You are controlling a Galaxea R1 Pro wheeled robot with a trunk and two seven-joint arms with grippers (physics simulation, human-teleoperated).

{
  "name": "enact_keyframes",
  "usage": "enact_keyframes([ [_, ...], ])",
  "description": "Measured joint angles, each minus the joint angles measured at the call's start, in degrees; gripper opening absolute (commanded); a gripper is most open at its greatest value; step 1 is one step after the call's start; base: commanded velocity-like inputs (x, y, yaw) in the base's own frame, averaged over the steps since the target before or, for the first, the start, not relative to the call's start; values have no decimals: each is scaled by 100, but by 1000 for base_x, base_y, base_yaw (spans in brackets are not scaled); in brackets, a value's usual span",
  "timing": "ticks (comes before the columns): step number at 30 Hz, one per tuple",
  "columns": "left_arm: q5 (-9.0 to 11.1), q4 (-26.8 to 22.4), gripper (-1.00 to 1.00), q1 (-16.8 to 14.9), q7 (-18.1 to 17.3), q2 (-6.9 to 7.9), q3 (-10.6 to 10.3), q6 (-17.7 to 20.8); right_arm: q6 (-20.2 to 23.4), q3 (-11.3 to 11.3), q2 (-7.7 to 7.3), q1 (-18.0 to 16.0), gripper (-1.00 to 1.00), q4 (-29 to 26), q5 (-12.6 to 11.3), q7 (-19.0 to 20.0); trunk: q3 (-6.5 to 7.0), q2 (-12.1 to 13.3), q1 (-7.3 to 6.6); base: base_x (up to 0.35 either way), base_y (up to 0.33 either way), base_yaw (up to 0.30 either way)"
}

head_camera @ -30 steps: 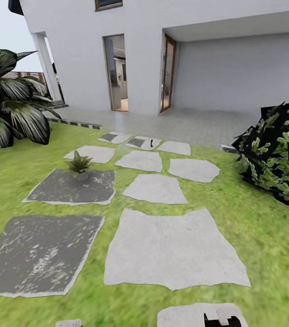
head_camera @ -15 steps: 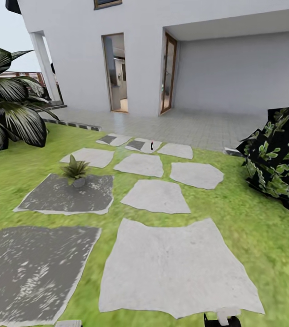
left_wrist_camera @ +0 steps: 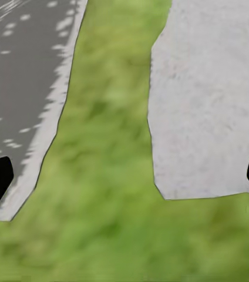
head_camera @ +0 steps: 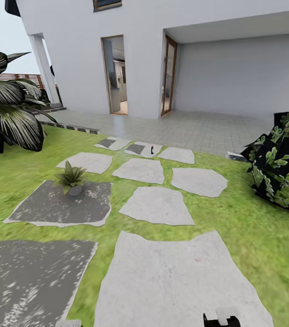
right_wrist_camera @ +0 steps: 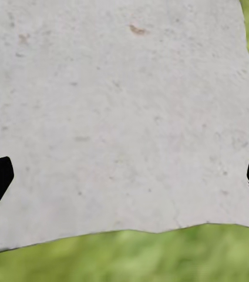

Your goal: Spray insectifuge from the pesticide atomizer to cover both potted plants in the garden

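Far ahead, the pesticide atomizer (head_camera: 151,149) stands as a tiny dark bottle with a red bit on a small slab near the terrace. One potted plant (head_camera: 72,177), a low green rosette in a grey pot, sits on a dark grey slab (head_camera: 58,206) at the left. The second potted plant is out of view. My left gripper (left_wrist_camera: 124,182) hangs open over grass between a dark slab and a light one. Open too, my right gripper (right_wrist_camera: 124,182) hovers above a pale slab (right_wrist_camera: 118,111). Both are empty and far from the atomizer.
Pale stepping slabs (head_camera: 156,204) lead across the lawn toward a tiled terrace (head_camera: 185,127) and a white house with an open doorway (head_camera: 115,75). A big striped-leaf plant (head_camera: 3,113) stands at the left, and a dense leafy bush (head_camera: 285,168) at the right.
The whole head view has shifted: the camera has moved forward, so the slabs, potted plant and house appear nearer. Nothing in the garden has moved.
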Motion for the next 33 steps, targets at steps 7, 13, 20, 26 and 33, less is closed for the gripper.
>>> enact_keyframes([
  [7, 0, 0, 100, 0, 0, 0, 0, -1, -1, 0, 17, 3, 100, 1, -4, 0, 0, 0, 0, 338, 0, 0],
  [13, 0, 0, 100, 0, 0, 0, 0, -1, -1, 0, 22, 1, 100, 3, -4, 0, 1, 0, 0, 338, 0, -35],
  [20, 0, 2, 100, -1, 0, -1, 0, -2, -1, 0, 16, 2, 100, 0, -6, -1, 13, 0, 0, 338, 0, -217],
  [26, 0, 1, 100, 0, 0, 0, 0, 0, -1, 0, 17, 2, 100, 1, -6, 0, 19, 0, 0, 338, 0, -151],
  [33, 0, 0, 100, 0, 0, 0, 0, -1, -1, 0, 22, 3, 100, 3, -7, 0, 19, 0, 0, 337, 0, -14],
])
